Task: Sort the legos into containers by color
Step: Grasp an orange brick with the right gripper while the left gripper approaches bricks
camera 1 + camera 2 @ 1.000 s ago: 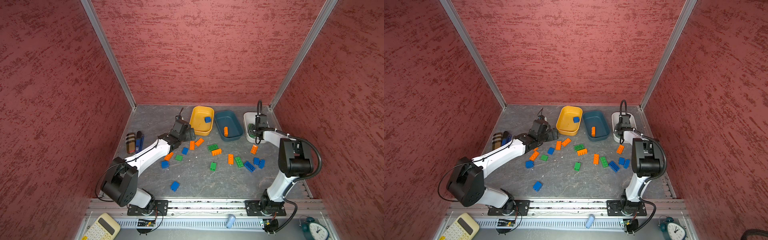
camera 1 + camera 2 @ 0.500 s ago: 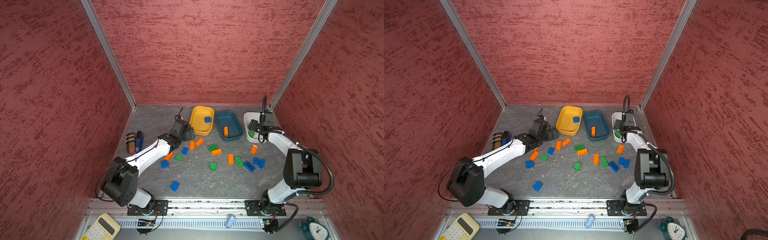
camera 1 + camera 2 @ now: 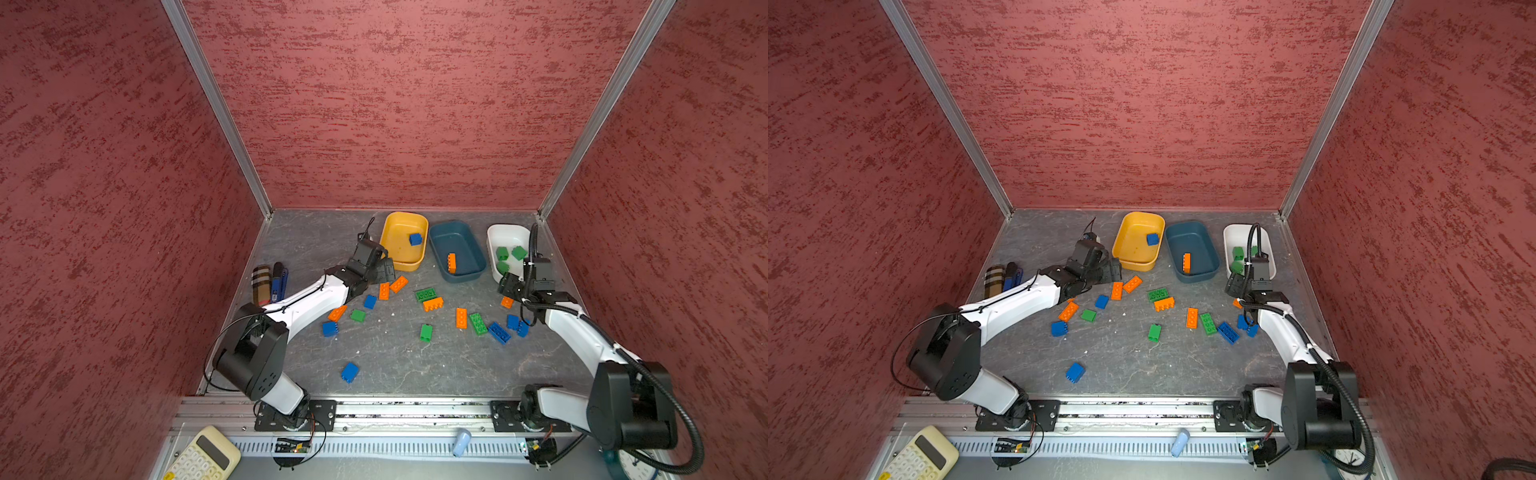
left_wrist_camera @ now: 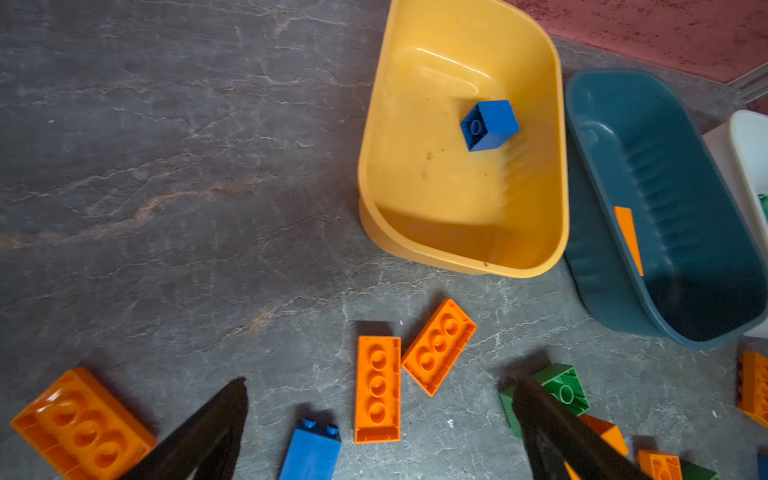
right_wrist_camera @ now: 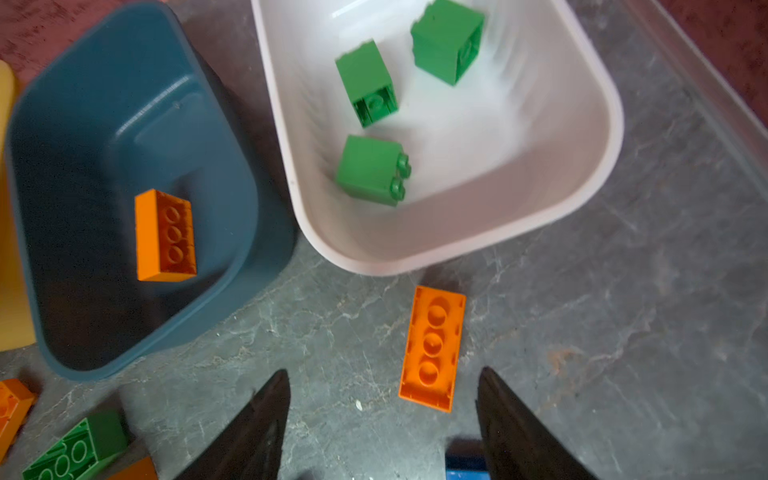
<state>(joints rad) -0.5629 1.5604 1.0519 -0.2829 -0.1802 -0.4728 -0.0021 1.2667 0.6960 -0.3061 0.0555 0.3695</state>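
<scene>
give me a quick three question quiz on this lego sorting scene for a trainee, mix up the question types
1. Multiple choice: what colour is the brick in the yellow tub? A orange, B blue, C green
2. True or false: the white tub holds three green bricks.
3. Fill the gap: the one orange brick that is in a tub lies in the ___ tub.

Key: 1 B. 2 True. 3 the dark teal tub.
</scene>
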